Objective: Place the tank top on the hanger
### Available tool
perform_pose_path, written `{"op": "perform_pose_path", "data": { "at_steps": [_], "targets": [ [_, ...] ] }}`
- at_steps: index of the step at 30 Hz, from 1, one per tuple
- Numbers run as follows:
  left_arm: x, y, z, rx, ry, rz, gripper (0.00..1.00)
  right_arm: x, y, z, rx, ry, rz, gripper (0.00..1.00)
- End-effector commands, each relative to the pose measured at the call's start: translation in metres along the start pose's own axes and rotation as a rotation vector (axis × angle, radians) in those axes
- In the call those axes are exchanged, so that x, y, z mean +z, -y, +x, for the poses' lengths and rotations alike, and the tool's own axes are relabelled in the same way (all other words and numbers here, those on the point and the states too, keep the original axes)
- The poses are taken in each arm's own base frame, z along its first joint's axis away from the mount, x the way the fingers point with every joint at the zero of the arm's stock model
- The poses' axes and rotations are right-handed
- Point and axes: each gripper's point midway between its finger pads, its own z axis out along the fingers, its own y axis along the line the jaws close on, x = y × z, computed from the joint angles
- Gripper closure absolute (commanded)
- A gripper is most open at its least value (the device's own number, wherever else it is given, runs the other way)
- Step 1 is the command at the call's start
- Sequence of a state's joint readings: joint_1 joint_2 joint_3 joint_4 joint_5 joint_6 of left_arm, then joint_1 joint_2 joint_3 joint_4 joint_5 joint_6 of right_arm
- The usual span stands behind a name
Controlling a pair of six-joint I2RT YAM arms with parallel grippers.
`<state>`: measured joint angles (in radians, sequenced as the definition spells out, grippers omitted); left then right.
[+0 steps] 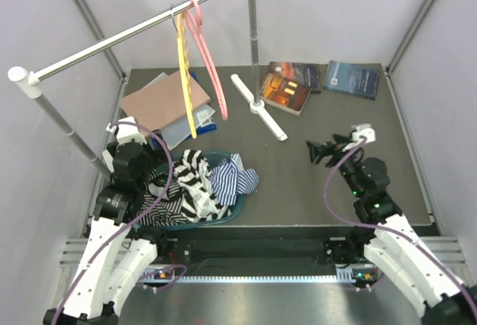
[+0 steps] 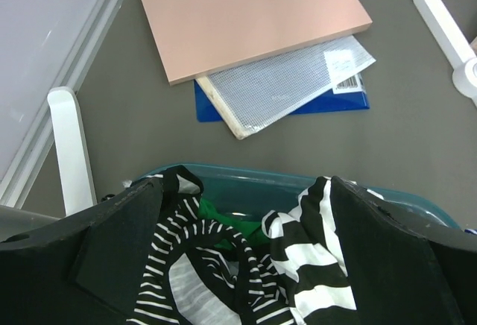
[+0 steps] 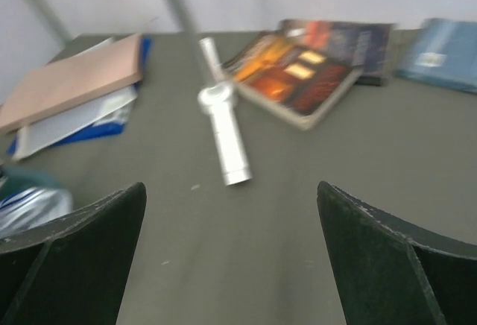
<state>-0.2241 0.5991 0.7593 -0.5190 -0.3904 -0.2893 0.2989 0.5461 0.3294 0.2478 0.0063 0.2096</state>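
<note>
Where it spills over the right side of the teal basket (image 1: 237, 210), the tank top (image 1: 232, 177) is a crumpled heap of thin blue-and-white stripes, touching bold black-and-white garments (image 1: 195, 180). It lies just right of the left gripper (image 2: 246, 187), whose fingers stand spread over the basket, and well left of the right gripper (image 1: 318, 150), likewise spread above the table (image 1: 298, 191). The pink hanger (image 1: 206, 57) hangs from the rail (image 1: 112, 42). Only the left wrist view reveals green cloth (image 2: 231, 224) among the garments.
</note>
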Motion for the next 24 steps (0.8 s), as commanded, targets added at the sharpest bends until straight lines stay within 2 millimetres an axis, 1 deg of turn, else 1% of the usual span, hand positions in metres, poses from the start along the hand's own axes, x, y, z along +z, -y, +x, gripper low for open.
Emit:
{"op": "perform_pose_path", "data": {
  "at_steps": [1,2,3,4,5,6,7,9,10,11,12,13,14,15,16,17,19,24],
  "targets": [
    [-0.001,-0.004,-0.009,-0.009,0.033,-0.021,0.01,0.015,-0.066,-0.008,0.032,0.023,-0.147,0.03],
    [-0.001,-0.005,-0.009,-0.009,0.036,-0.027,0.01,0.018,-0.077,-0.003,0.051,0.007,-0.164,0.03],
    [-0.002,-0.006,-0.009,-0.010,0.037,-0.030,0.01,0.020,-0.092,-0.003,0.063,0.015,-0.198,0.03],
    [-0.003,-0.006,-0.010,-0.013,0.044,-0.029,0.01,0.021,-0.115,0.015,0.060,-0.039,-0.243,0.03],
    [-0.003,-0.006,-0.010,-0.013,0.046,-0.029,0.01,0.020,-0.128,0.022,0.067,-0.059,-0.268,0.02],
    [-0.003,-0.007,-0.010,-0.012,0.046,-0.029,0.01,0.021,-0.144,0.018,0.085,-0.045,-0.303,0.02],
    [-0.003,-0.007,-0.011,-0.012,0.050,-0.028,0.01,0.018,-0.164,0.036,0.080,-0.093,-0.351,0.02],
    [-0.003,-0.007,-0.010,-0.010,0.048,-0.028,0.01,0.020,-0.190,0.042,0.121,-0.109,-0.409,0.01],
    [-0.003,-0.007,-0.010,-0.010,0.048,-0.027,0.01,0.014,-0.206,0.046,0.134,-0.124,-0.462,0.01],
    [-0.003,-0.006,-0.009,-0.008,0.044,-0.026,0.01,0.012,-0.216,0.049,0.145,-0.133,-0.487,0.02],
    [-0.003,-0.006,-0.009,-0.008,0.044,-0.026,0.01,0.012,-0.227,0.044,0.158,-0.121,-0.511,0.02],
    [-0.002,-0.006,-0.008,-0.007,0.040,-0.026,0.01,0.008,-0.240,0.055,0.147,-0.154,-0.539,0.02],
    [-0.002,-0.007,-0.009,-0.007,0.042,-0.030,0.01,0.008,-0.246,0.060,0.138,-0.165,-0.548,0.02],
    [-0.003,-0.007,-0.009,-0.007,0.043,-0.031,0.01,0.008,-0.255,0.057,0.141,-0.164,-0.563,0.02],
    [-0.003,-0.007,-0.010,-0.009,0.046,-0.030,0.01,0.005,-0.262,0.067,0.130,-0.187,-0.579,0.01],
    [-0.003,-0.008,-0.009,-0.008,0.045,-0.032,0.01,0.005,-0.266,0.069,0.131,-0.193,-0.585,0.01],
    [-0.003,-0.007,-0.009,-0.008,0.045,-0.031,0.01,0.006,-0.273,0.075,0.125,-0.204,-0.594,0.01],
    [-0.004,-0.007,-0.009,-0.009,0.047,-0.028,0.01,0.012,-0.283,0.092,0.086,-0.254,-0.587,0.01]
  ]
}}
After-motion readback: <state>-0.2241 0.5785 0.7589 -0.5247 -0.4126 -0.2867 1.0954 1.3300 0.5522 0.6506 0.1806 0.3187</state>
